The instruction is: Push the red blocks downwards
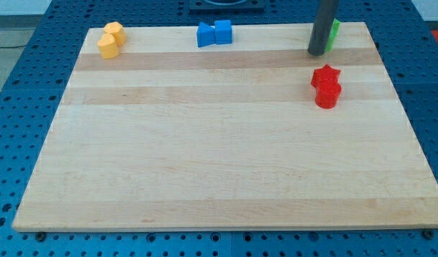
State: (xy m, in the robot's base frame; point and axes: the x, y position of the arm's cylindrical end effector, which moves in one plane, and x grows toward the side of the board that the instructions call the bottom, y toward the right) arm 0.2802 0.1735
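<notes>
Two red blocks sit together at the board's upper right: a red star-shaped block (325,76) and a red cylinder (327,96) touching it just below. My tip (318,53) rests on the board just above the red star, a small gap away and slightly to its left. A green block (334,31) sits behind the rod, mostly hidden by it.
Two yellow blocks (111,40) sit together at the wooden board's (219,157) upper left corner. Two blue blocks (214,33) sit side by side at the top centre. The board lies on a blue perforated table (18,128).
</notes>
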